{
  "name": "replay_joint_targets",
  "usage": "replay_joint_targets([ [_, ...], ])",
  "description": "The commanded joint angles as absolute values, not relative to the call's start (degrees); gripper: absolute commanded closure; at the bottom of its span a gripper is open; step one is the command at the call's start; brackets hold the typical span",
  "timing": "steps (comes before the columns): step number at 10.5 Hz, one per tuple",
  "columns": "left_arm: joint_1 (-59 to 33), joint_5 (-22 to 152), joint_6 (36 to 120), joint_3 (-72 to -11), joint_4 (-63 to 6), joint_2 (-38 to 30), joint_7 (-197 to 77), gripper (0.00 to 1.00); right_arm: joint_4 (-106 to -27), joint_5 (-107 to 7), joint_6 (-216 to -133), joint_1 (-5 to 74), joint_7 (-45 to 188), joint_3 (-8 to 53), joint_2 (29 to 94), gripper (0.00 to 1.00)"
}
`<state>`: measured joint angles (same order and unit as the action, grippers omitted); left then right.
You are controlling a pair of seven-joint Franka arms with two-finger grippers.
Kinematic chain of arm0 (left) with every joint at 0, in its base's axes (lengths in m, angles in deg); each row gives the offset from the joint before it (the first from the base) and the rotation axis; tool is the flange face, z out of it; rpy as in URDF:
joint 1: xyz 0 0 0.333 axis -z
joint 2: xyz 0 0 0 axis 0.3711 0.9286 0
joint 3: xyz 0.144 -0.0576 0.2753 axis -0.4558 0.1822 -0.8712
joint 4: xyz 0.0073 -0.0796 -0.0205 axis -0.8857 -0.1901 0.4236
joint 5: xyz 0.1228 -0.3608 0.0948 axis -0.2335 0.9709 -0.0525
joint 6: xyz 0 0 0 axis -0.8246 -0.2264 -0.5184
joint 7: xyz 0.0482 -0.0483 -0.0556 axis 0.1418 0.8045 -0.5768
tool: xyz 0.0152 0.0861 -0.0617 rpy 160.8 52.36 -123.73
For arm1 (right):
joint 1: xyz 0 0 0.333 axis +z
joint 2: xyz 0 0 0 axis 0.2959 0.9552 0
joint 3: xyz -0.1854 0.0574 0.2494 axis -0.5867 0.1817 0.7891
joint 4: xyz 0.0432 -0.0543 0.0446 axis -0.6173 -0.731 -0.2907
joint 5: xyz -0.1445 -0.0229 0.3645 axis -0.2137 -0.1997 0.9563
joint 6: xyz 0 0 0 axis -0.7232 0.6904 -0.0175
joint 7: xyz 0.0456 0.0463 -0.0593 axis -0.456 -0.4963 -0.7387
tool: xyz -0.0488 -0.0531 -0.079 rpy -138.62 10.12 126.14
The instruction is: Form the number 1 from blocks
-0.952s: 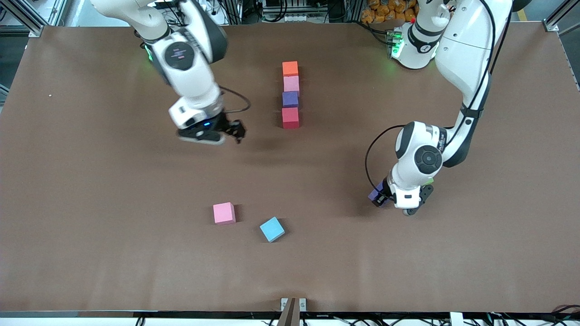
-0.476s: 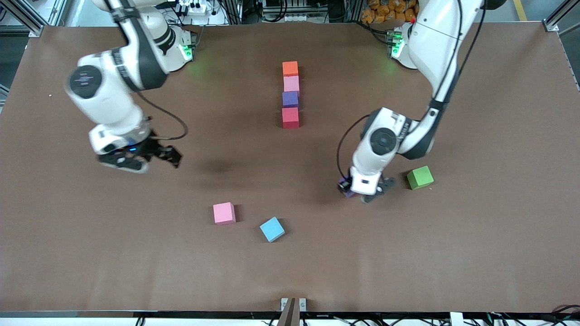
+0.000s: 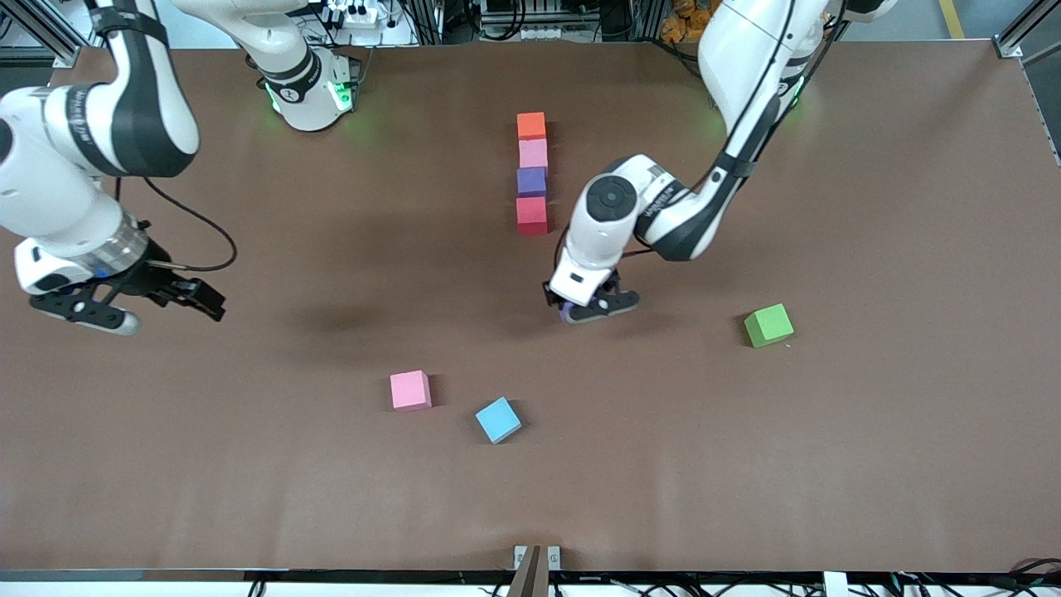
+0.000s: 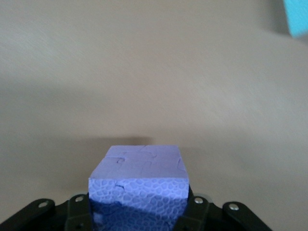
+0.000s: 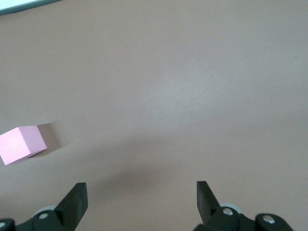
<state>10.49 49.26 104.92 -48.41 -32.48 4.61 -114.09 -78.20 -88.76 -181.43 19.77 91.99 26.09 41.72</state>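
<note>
Brown table [image 3: 870,456] with a four-block column [image 3: 531,174], pink block [image 3: 410,390], blue block [image 3: 498,419], green block [image 3: 768,325].

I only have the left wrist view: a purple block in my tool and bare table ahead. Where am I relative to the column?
Observer: The left tool holds the purple block just nearer the front camera than the red block, which ends the column, and slightly toward the left arm's end.
Operator: What's in the column?
Observer: From the bases outward: orange block, pink block, another purple block, then red.
Operator: Is the right arm in my way?
Observer: No, the right tool is moving away, open, toward its own end of the table.
Operator: What's still loose?
Observer: A second pink block, the blue block and the green block.
</note>
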Motion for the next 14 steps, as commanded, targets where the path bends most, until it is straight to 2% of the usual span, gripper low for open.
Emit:
replay_joint_targets([
  [1, 13.5, 48.0, 104.8, -48.4, -32.1, 4.5, -110.8, 1.00, -71.9, -88.4, -174.0, 17.7, 88.2, 26.6, 41.6, 0.00],
  [4, 15.3, 48.0, 104.8, -47.1, -32.0, 6.1, -108.1, 1.00, -67.4, -88.6, -168.6, 18.3, 85.9, 24.5, 41.5, 0.00],
  [9, 16.7, 48.0, 104.8, -45.2, -32.7, 7.3, -108.8, 1.00, -66.2, -88.6, -167.4, 18.2, 84.7, 23.9, 41.5, 0.00],
  [14, 17.0, 48.0, 104.5, -43.5, -34.9, 7.3, -112.6, 1.00, -60.7, -88.4, -160.7, 18.4, 83.0, 23.0, 41.9, 0.00],
])
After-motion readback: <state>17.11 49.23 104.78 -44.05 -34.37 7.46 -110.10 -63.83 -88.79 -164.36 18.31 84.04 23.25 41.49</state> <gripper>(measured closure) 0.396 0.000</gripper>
